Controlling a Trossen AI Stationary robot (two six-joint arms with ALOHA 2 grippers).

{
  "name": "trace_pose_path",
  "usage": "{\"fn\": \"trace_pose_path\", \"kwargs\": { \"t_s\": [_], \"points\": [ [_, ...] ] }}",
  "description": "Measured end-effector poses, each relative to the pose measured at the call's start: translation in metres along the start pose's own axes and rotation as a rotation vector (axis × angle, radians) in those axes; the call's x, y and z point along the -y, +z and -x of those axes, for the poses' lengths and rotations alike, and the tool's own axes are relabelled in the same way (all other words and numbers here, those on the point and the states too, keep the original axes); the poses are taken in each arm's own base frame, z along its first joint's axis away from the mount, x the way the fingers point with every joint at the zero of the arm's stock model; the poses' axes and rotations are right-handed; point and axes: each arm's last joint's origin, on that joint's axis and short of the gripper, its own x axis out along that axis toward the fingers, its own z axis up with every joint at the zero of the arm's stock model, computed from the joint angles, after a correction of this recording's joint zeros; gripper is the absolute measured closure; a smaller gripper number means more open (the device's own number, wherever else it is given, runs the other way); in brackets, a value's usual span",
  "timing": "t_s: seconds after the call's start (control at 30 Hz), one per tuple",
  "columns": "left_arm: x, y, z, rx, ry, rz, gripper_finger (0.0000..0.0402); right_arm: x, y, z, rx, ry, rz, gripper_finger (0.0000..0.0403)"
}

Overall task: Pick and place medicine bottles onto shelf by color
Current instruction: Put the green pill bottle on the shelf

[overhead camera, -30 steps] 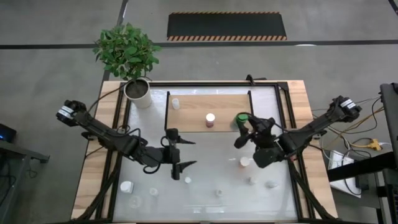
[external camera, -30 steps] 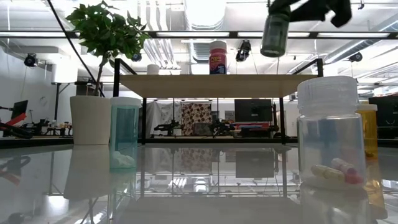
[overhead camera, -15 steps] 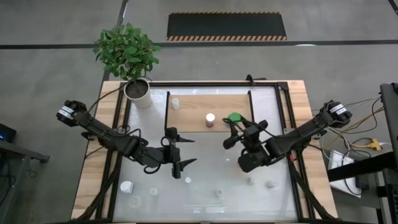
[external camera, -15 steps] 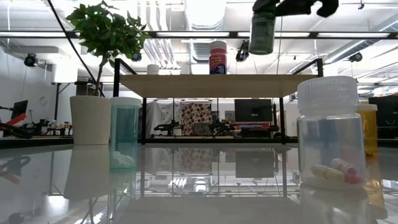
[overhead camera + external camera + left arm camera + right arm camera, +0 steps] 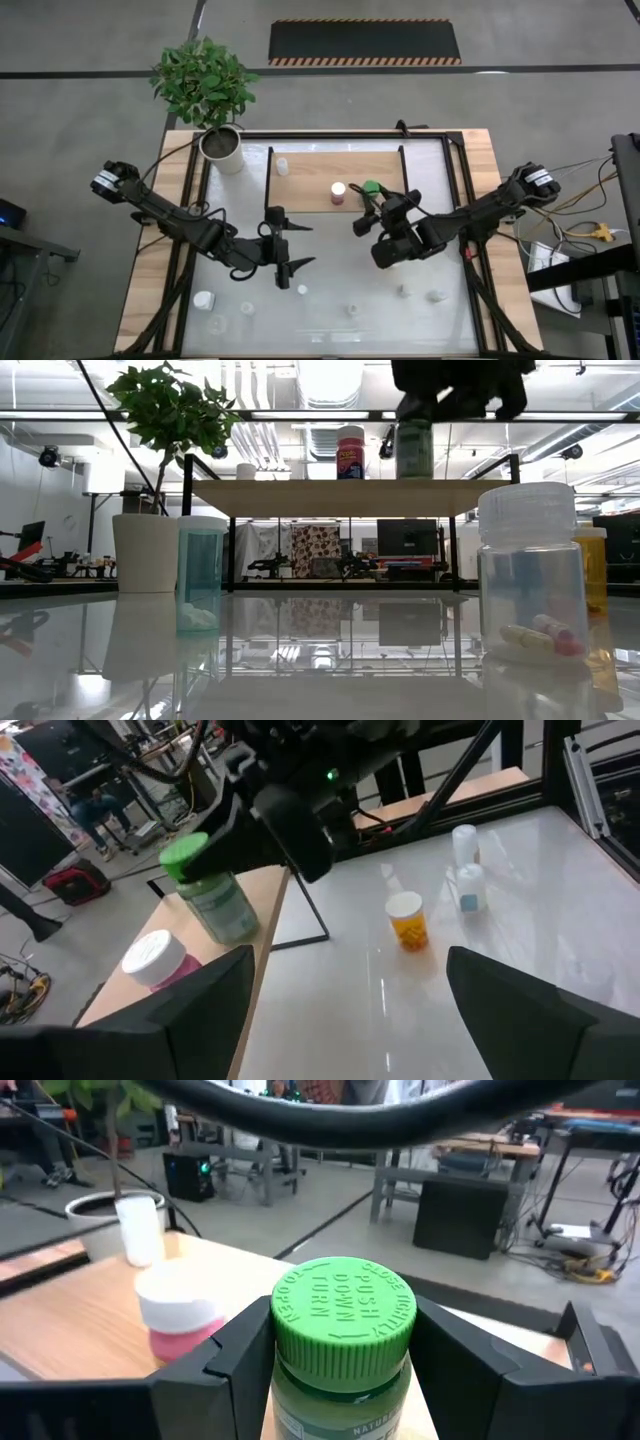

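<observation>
The right pincer (image 5: 371,205) is clenched on the green-capped bottle (image 5: 372,188) and holds it upright over the shelf (image 5: 310,170), just beside the pink bottle (image 5: 338,192). In the right wrist view the cap (image 5: 343,1312) sits between the two fingers (image 5: 236,1362), and the bottle's long axis stands vertical, so it points down to the board. In the low view the bottle's base (image 5: 414,468) seems to be very near the board or already touching it; the picture does not let me say which. The coming move, I judge, turns on this small gap: the bottle must rest on the wood before it is released. The pink bottle is close on one side, so the fingers should spread carefully.

The left pincer (image 5: 286,252) is released and empty, over the glass worktop (image 5: 340,260), well apart from the shelf.
</observation>
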Motion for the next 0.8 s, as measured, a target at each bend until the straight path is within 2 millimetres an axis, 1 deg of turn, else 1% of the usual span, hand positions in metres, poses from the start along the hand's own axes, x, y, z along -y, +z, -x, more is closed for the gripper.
{"fn": "trace_pose_path", "kwargs": {
  "t_s": [0.1,0.3,0.4,0.53,0.67,0.8],
  "points": [
    [0.0,0.0,0.0,0.0,0.0,0.0,0.0089,0.003,-0.005,-0.001,-0.008,-0.007,-0.01,0.0211],
    [0.0,0.0,0.0,0.001,0.0,0.001,0.0089,0.005,-0.006,-0.003,-0.014,-0.016,-0.007,0.0207],
    [0.0,0.0,0.0,0.001,0.0,0.001,0.0089,0.006,-0.005,-0.005,-0.019,-0.018,-0.009,0.0189],
    [0.0,0.0,0.0,0.001,0.0,0.001,0.0089,0.006,-0.005,-0.004,-0.031,-0.009,-0.01,0.0152],
    [0.0,0.0,0.0,0.0,0.0,0.001,0.0089,0.012,0.006,-0.002,-0.028,0.001,-0.038,0.0125],
    [0.0,0.0,0.0,0.0,0.0,0.001,0.0089,0.019,0.026,0.002,-0.05,0.046,-0.07,0.0111]
  ]
}}
